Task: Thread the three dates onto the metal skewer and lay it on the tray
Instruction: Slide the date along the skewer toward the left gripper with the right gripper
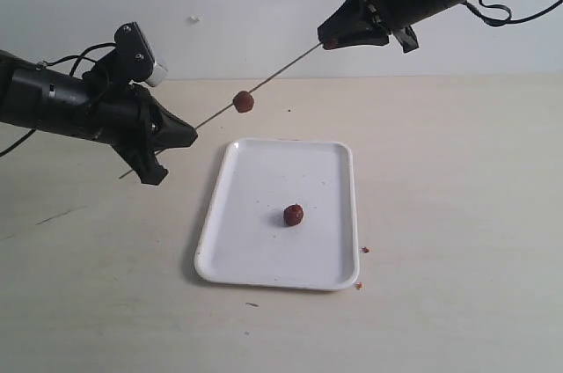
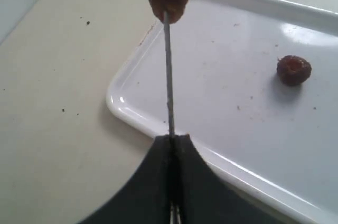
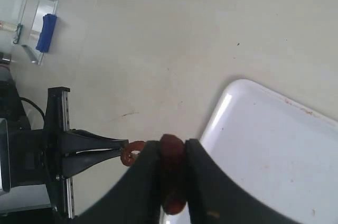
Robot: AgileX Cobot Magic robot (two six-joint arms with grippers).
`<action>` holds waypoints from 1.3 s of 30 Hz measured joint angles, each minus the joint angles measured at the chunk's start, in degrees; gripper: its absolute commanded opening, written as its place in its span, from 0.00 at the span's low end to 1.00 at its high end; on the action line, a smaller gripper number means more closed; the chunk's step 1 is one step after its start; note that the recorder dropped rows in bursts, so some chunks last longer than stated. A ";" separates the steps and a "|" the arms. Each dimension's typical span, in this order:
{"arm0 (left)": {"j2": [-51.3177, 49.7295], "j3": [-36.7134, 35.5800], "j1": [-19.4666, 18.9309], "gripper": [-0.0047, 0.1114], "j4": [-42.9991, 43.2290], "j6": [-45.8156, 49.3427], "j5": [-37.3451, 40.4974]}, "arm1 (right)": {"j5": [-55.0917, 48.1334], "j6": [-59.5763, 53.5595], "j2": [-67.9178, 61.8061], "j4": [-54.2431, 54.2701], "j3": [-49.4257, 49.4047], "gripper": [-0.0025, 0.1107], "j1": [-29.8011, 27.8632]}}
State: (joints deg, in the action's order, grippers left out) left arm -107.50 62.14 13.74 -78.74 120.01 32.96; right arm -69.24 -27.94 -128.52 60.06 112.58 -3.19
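**Near field.** Pale beige worktop (image 1: pixel 457 215) carrying one flat white rectangular tray with rounded corners and a low rim (image 1: pixel 255 263). Near the tray's centre lies one small, roundish, dark reddish-brown wrinkled date (image 1: pixel 294 215). It is loose and apart from both arms. A few tiny dark crumbs (image 1: pixel 364 250) sit just beside the tray's right edge.

**Middle field.** Left gripper (image 1: pixel 189 135), jaws closed on the lower end of one very thin, straight grey metal skewer (image 1: pixel 281 74). The skewer rises at a slant above the worktop, clear of the tray. A second date (image 1: pixel 244 102) is threaded partway along it.

**Far field.** Right gripper (image 1: pixel 332 40), jaws clamped on a third date (image 3: pixel 170 147), which sits at the skewer's upper tip.

**Count.** Three dates, one skewer, one tray.

**Handling (judged).**
- **Dates:** They look light, soft and probably tacky, so they are easily crushed or split. Each is best pinched gently across its middle, with both ends left free for the rod to pass through.
- **Skewer:** It looks light, smooth and slippery. It is likely stiff along its length but springy sideways, so a firm hold close to one end suits it.
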 measured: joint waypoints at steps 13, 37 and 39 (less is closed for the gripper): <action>0.00 0.00 0.00 0.04 -0.13 0.00 0.89 | 0.00 0.00 0.00 0.00 0.00 0.11 0.00; -0.11 0.33 0.83 0.04 -3.70 -0.23 2.13 | 0.63 0.00 0.13 -0.32 0.00 0.11 4.26; -0.10 0.33 0.83 0.04 -4.27 -0.23 2.13 | 0.73 0.00 0.26 -0.32 0.00 0.11 5.14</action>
State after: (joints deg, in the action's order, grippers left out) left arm -107.61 62.47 14.57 -83.01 119.78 35.09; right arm -68.51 -27.94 -128.26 59.74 112.58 1.96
